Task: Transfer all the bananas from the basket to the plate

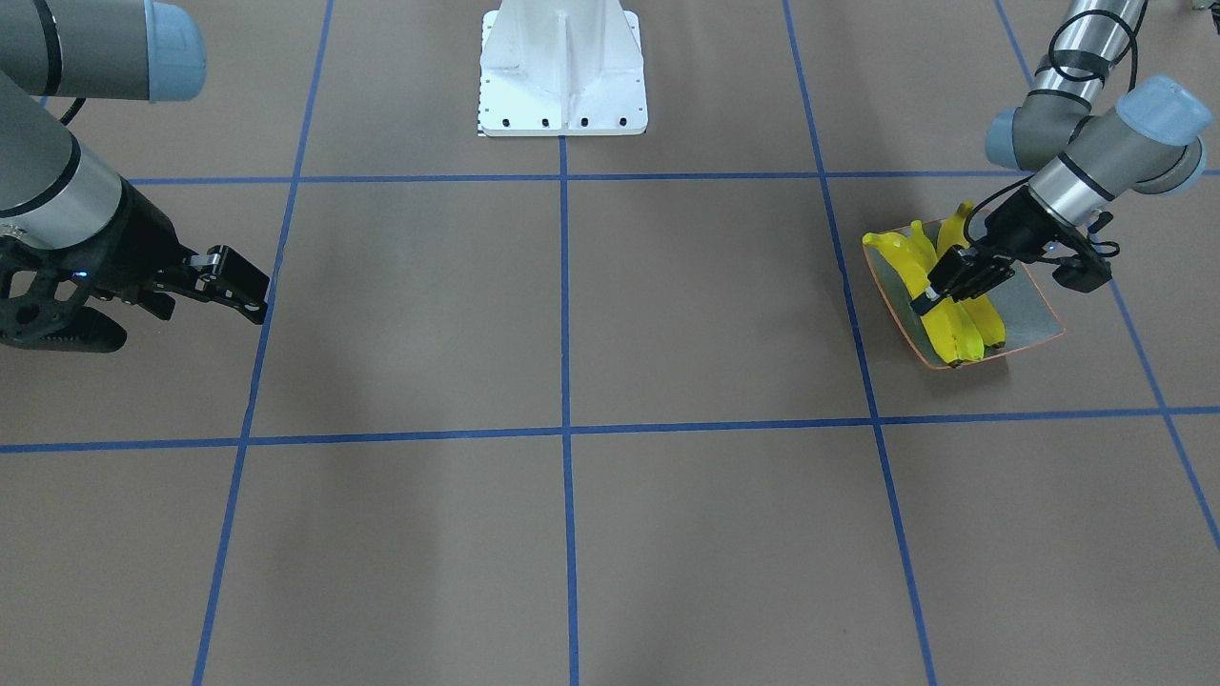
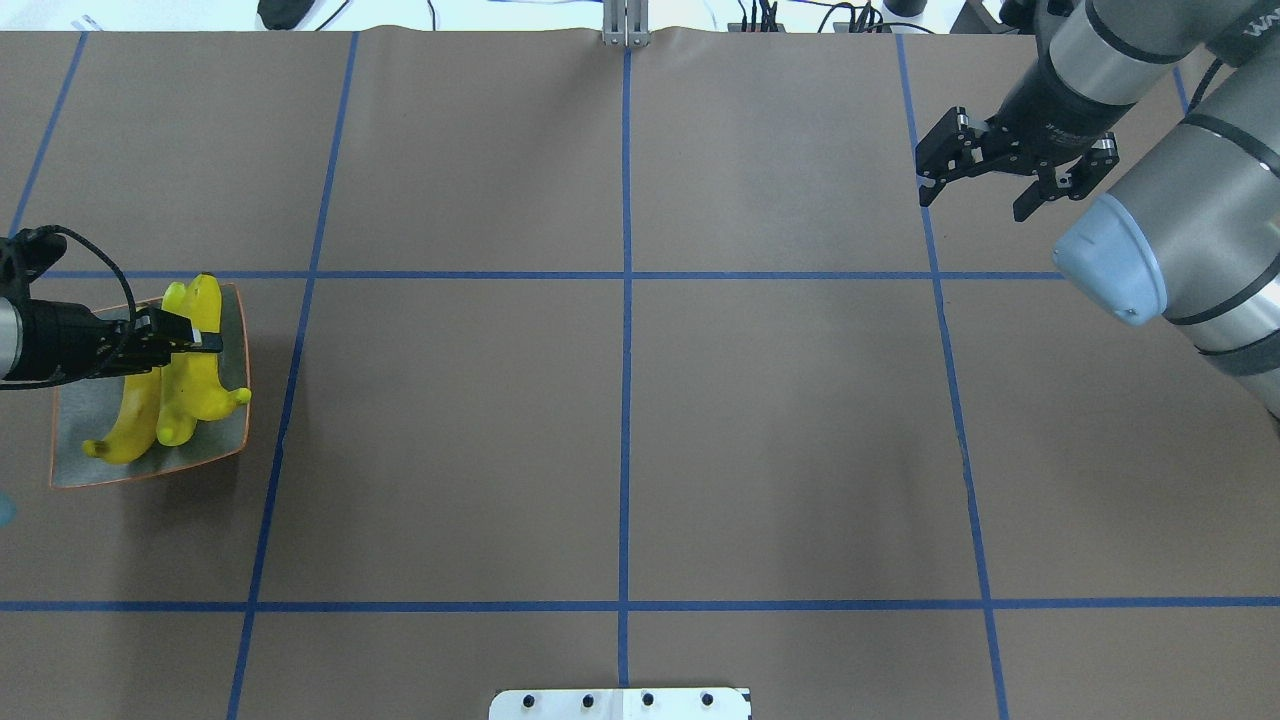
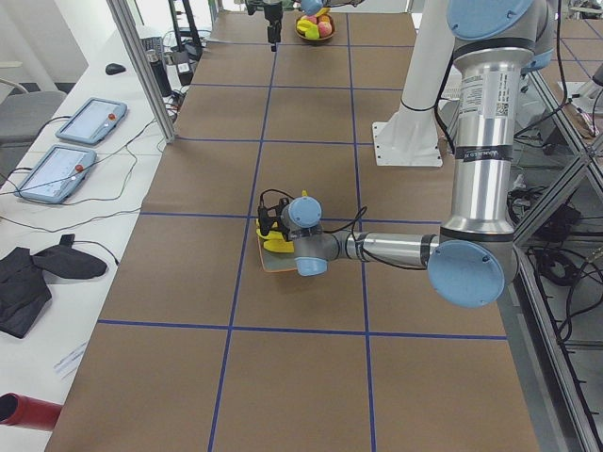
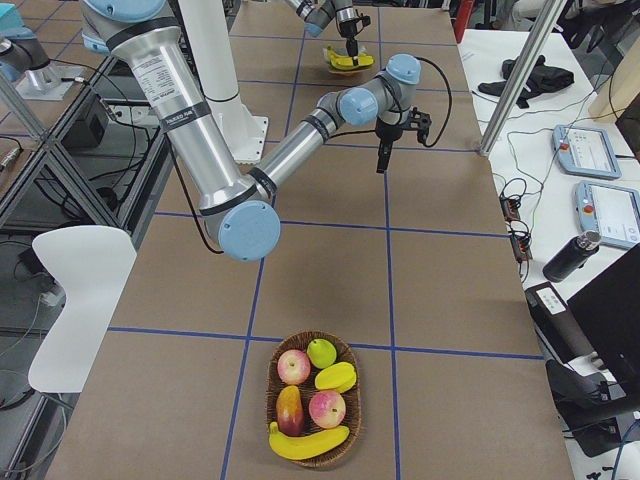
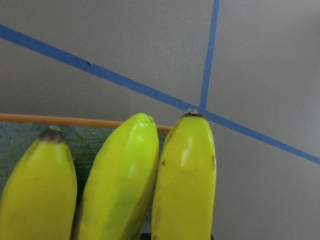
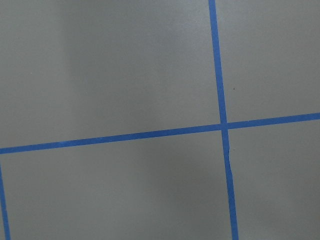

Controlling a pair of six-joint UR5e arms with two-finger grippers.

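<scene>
Three yellow bananas (image 2: 195, 390) lie side by side on the grey-green, orange-rimmed plate (image 2: 85, 410) at the table's left end; the front-facing view shows the bananas (image 1: 958, 329) on the plate (image 1: 1034, 319). My left gripper (image 2: 195, 338) is low over the plate, its fingers narrowed across one banana that rests on the dish. The left wrist view shows three banana tips (image 5: 185, 170) over the plate's rim. One more banana (image 4: 308, 441) lies in the wicker basket (image 4: 269, 395) at the far right end. My right gripper (image 2: 972, 203) hangs open and empty over bare table.
The basket also holds two apples (image 4: 294, 366), a mango and other small fruit. The white robot base (image 1: 562, 71) stands at the table's middle edge. Blue tape lines cross the brown table. Tablets and cables lie on the side bench (image 3: 85, 141).
</scene>
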